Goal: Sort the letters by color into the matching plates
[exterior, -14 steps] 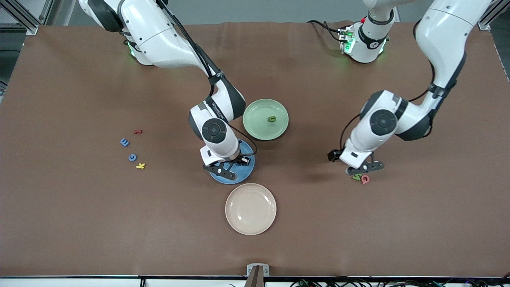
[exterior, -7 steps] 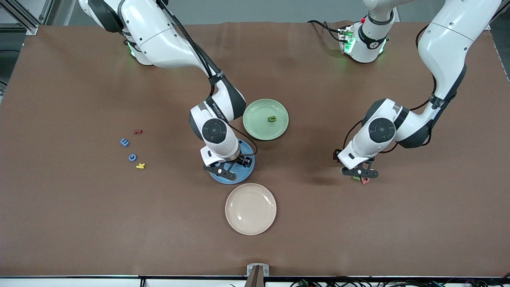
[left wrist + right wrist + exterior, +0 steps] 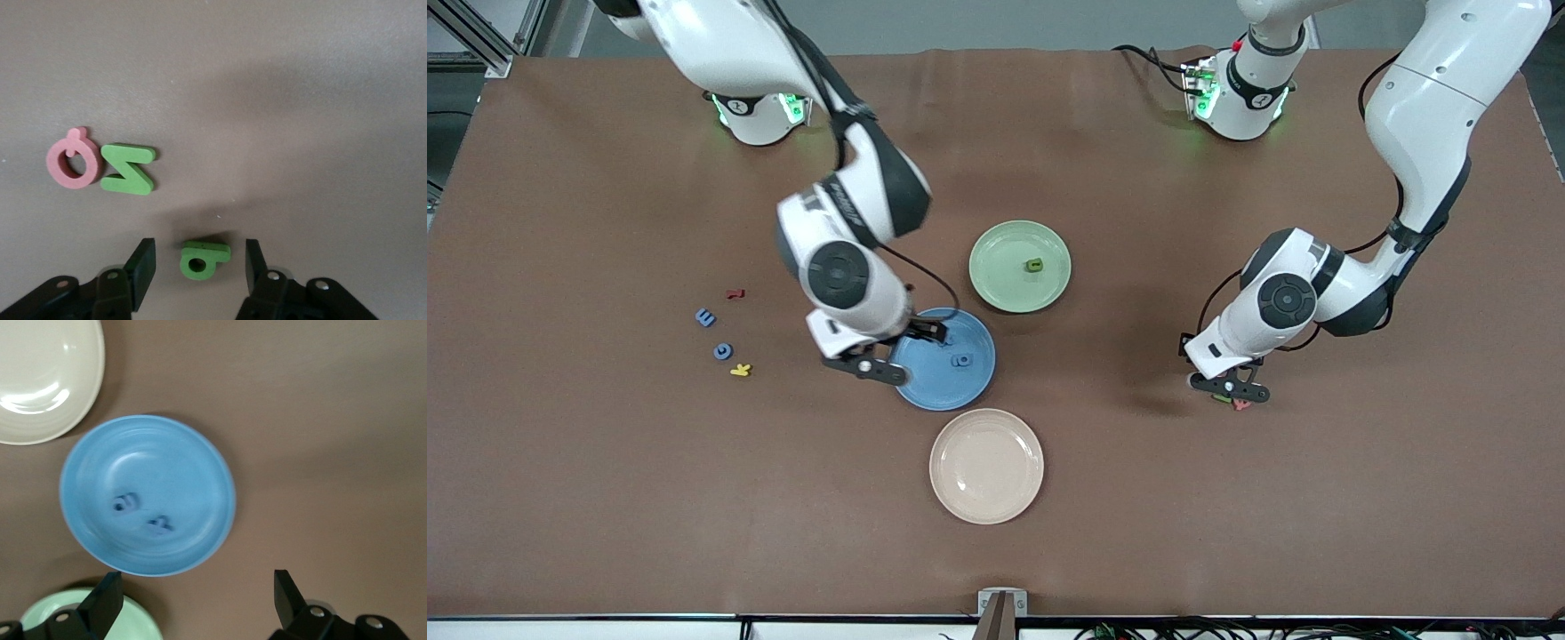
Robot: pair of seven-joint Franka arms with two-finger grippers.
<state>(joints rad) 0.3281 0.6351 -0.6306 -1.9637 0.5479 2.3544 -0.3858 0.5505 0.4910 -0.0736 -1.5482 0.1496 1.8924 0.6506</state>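
My left gripper (image 3: 1227, 388) is open and low over the table, its fingers on either side of a small green letter (image 3: 203, 258). A green N (image 3: 128, 169) lies beside it. My right gripper (image 3: 869, 366) is open and empty over the blue plate's (image 3: 971, 331) rim at the right arm's end. The right wrist view shows two blue letters (image 3: 125, 502) in the blue plate (image 3: 200, 453). The pale green plate (image 3: 1005, 284) holds one green letter (image 3: 1034, 264). Two blue letters (image 3: 705, 316) (image 3: 722, 351) lie on the table toward the right arm's end.
A pink letter (image 3: 73, 159) lies beside the green N. A red letter (image 3: 735, 292) and a yellow letter (image 3: 740, 370) lie by the loose blue letters. A beige plate (image 3: 986, 465) sits nearer the front camera than the blue plate.
My right gripper has moved off the blue plate's middle toward the right arm's end, and a blue letter now shows in the plate. My left gripper has settled around the green letter.
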